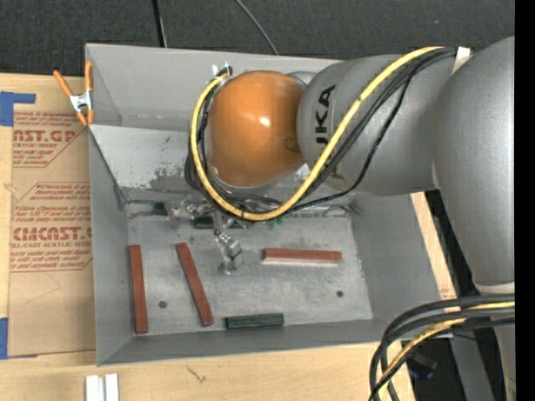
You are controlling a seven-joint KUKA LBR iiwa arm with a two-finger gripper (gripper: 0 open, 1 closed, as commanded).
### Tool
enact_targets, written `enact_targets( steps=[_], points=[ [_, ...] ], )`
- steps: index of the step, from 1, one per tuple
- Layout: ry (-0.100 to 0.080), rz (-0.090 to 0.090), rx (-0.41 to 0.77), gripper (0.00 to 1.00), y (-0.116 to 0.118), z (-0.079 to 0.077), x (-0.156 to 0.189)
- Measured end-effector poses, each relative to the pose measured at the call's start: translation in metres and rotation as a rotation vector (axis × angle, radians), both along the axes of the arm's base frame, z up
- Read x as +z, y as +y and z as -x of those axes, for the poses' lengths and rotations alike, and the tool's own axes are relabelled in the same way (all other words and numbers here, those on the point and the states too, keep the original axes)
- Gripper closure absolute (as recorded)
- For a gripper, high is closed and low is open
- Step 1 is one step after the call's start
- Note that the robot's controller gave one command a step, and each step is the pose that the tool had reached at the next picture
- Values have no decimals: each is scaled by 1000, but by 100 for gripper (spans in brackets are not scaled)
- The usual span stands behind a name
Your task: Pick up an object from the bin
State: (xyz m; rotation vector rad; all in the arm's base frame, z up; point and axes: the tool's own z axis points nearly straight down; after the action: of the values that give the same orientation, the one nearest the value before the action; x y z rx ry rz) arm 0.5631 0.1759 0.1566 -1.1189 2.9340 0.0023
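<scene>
Approach step. We cannot tell whether the end effector (227,256) is open or closed. It hangs over the bare floor of the bin (284,295). A level red-brown bar (302,257) lies just beside it, arm-side, and a slanted red-brown bar (193,284) lies near, opposite. The next move calls for centring over one bar.

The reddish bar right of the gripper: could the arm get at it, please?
Probably yes: the reddish bar lies alone on bare bin floor, nothing against it, the gripper just beside its left end.

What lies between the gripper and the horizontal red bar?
Nothing. In the camera view, only bare bin floor separates the gripper from the horizontal red bar.
</scene>
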Motion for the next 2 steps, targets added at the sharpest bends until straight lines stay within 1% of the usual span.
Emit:
enact_targets(
  steps=[1,2],
  points=[
    [-1,0,84,0,-9,11,-33],
    [-1,0,258,0,-3,20,-60]
  ],
)
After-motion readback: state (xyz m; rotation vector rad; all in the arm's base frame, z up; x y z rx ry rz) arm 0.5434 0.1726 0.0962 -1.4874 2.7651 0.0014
